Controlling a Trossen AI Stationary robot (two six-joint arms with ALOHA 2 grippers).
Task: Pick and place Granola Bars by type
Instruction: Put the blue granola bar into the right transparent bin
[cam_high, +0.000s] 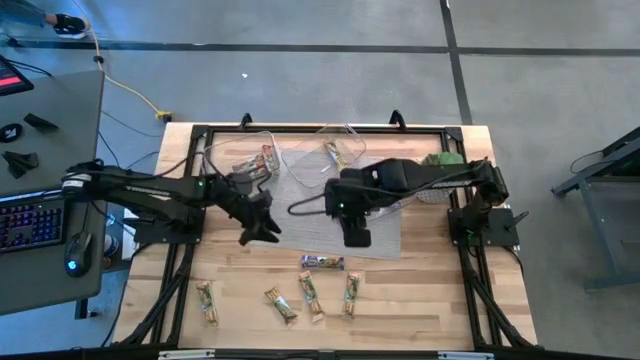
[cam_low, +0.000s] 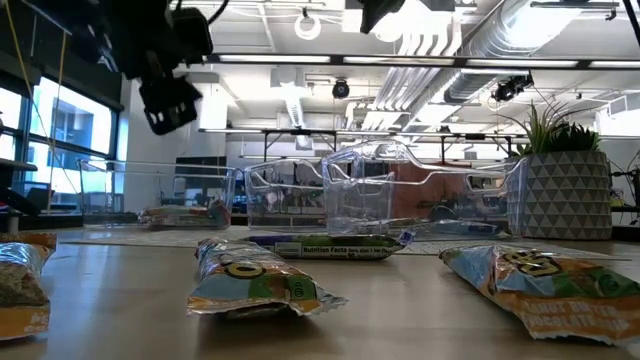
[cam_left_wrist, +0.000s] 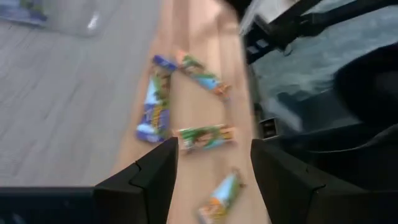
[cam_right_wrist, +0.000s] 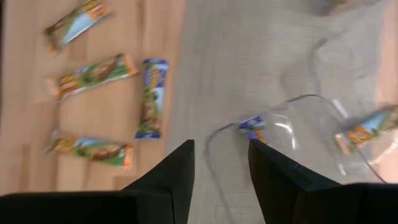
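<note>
Several green-tan granola bars (cam_high: 312, 295) lie flat in a row near the table's near edge, and a purple bar (cam_high: 322, 262) lies just beyond them. My left gripper (cam_high: 258, 228) hovers open and empty over the grey mat's near-left corner. Its wrist view shows the purple bar (cam_left_wrist: 155, 106) and a green-tan bar (cam_left_wrist: 205, 135) beyond the fingers. My right gripper (cam_high: 356, 236) hovers open and empty over the mat's near edge. Its wrist view shows a small purple bar (cam_right_wrist: 252, 127) inside a clear tub (cam_right_wrist: 292, 124).
Clear plastic tubs (cam_high: 255, 160) (cam_high: 340, 152) stand on the mat's far side, one with red-pink bars and one with a green-tan bar. A potted plant (cam_high: 440, 165) stands at the far right. Bare wood lies between the grippers and the row of bars.
</note>
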